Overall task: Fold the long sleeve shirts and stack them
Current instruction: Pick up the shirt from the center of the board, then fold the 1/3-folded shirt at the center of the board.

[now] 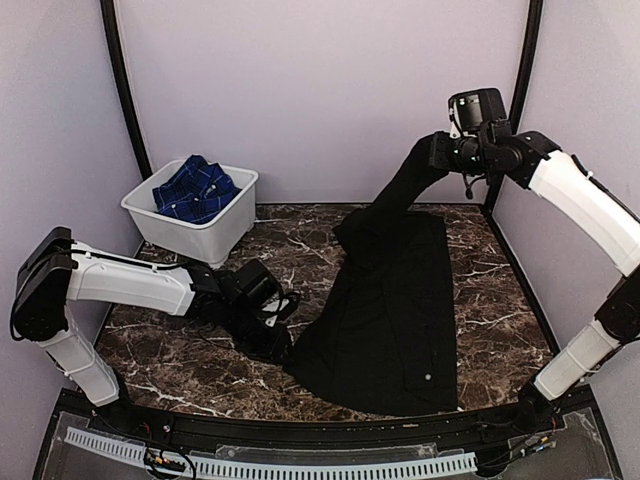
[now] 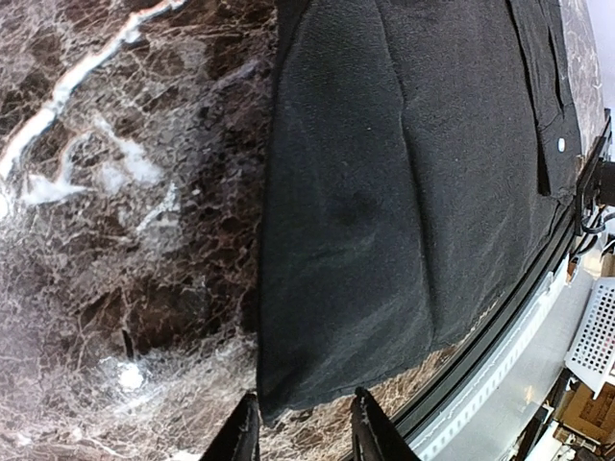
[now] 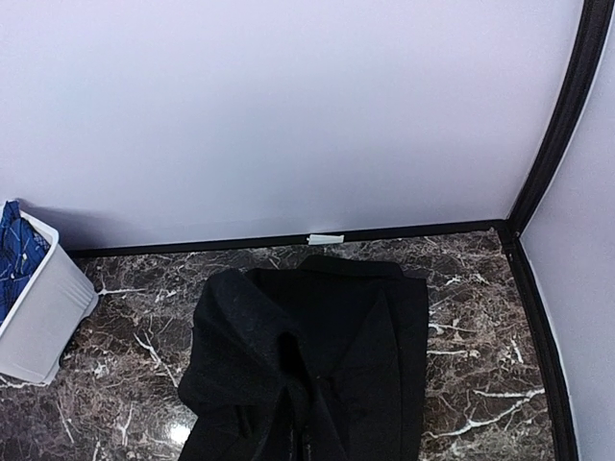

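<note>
While aloft, right claw on shirt.

White plastic tub at far-left corner of dark marble table.

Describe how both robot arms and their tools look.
Left arm and right arm: smooth white rounded shells, black joints. Left tool: two slim black fingers. Right tool: black, boxy black camera on top, thin black cable looping beneath the wrist.
</note>
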Available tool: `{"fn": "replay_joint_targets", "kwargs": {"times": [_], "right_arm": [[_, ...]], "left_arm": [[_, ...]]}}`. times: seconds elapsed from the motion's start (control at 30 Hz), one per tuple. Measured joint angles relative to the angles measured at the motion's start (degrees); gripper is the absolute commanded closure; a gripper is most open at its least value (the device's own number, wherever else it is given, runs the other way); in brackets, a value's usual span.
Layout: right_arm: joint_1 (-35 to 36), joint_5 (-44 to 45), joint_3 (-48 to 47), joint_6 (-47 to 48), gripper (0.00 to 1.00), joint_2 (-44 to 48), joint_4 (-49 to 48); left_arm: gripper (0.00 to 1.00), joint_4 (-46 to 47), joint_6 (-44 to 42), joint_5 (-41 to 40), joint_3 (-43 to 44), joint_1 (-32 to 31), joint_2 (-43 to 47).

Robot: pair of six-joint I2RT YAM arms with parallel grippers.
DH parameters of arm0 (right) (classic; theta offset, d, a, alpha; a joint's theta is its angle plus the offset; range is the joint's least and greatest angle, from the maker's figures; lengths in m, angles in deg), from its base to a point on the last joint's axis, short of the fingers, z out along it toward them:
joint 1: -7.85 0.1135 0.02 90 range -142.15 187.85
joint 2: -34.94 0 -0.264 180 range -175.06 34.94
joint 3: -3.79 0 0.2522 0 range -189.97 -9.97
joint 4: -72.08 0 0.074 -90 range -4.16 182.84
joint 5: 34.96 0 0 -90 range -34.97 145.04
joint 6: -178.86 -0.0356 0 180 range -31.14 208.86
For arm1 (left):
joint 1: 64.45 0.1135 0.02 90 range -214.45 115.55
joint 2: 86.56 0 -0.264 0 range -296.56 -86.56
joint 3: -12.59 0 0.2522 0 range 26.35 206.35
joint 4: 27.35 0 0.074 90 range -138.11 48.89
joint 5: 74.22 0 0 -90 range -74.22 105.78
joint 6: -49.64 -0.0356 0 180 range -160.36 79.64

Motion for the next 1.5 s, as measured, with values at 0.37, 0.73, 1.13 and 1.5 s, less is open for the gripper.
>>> {"fn": "replay_joint_targets", "kwargs": {"times": [0.37, 0.73, 1.13, 1.5], "right_arm": [[0.0, 0.0, -1.0, 1.0, 1.00, 0.0, 0.0], [-0.1, 0.3, -3.8, 2.1, 1.00, 0.0, 0.1], [-0.3, 8.1, -7.8, 4.8, 1.00, 0.0, 2.6], [-1.7, 23.2, -8.3, 9.9, 1.00, 1.2, 5.1]], "left_arm": [[0.70, -0.6, 1.6, -1.9, -0.1, -0.1, -0.6], [0.98, -0.4, 3.3, -0.5, -0.2, -0.4, -1.3], [1.00, -3.4, -0.4, -0.5, 7.9, -4.7, -1.3], [1.00, -9.3, -8.3, -0.4, 22.4, -9.0, -8.8]]}}
